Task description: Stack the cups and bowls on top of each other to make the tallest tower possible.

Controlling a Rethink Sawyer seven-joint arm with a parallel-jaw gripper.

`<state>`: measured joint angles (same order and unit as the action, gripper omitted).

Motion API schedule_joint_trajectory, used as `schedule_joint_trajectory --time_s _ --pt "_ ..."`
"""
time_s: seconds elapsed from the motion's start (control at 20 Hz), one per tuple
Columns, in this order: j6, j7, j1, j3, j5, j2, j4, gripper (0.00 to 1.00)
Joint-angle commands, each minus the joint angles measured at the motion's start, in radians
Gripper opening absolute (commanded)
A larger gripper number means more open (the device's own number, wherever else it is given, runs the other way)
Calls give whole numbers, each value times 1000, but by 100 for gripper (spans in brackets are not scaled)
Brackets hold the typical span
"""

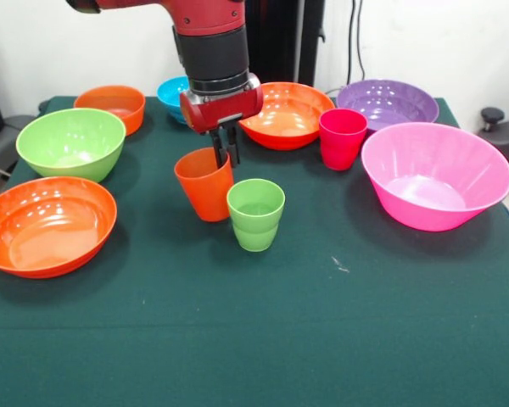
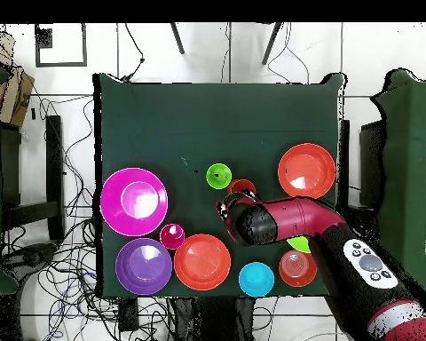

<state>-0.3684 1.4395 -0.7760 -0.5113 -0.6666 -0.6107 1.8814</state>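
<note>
My gripper (image 1: 225,158) hangs from the red arm at mid-table, its fingers close together on the right rim of the orange cup (image 1: 202,191), which leans slightly. The light green cup (image 1: 255,216) stands upright just beside it, toward the camera. The magenta-red cup (image 1: 342,140) stands upright between the wide orange bowl (image 1: 286,114) and the large pink bowl (image 1: 458,161). The purple bowl (image 1: 388,102) is behind them. In the overhead view the arm (image 2: 279,220) covers the gripper; the orange cup (image 2: 241,187) and the green cup (image 2: 218,176) show beside it.
A medium green bowl (image 1: 70,144) and a second wide orange bowl (image 1: 47,225) sit on the left in the front view. A small orange bowl (image 1: 110,106) and a small blue bowl (image 1: 171,91) are at the back. All bowls stand singly on the green cloth (image 1: 322,339).
</note>
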Motion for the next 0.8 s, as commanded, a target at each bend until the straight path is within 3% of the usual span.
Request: schedule_joint_trajectory --time_s 0.05,0.8 --pt "-40 36 35 -32 26 29 -98 0" --pt "-10 48 41 -23 13 30 -88 0"
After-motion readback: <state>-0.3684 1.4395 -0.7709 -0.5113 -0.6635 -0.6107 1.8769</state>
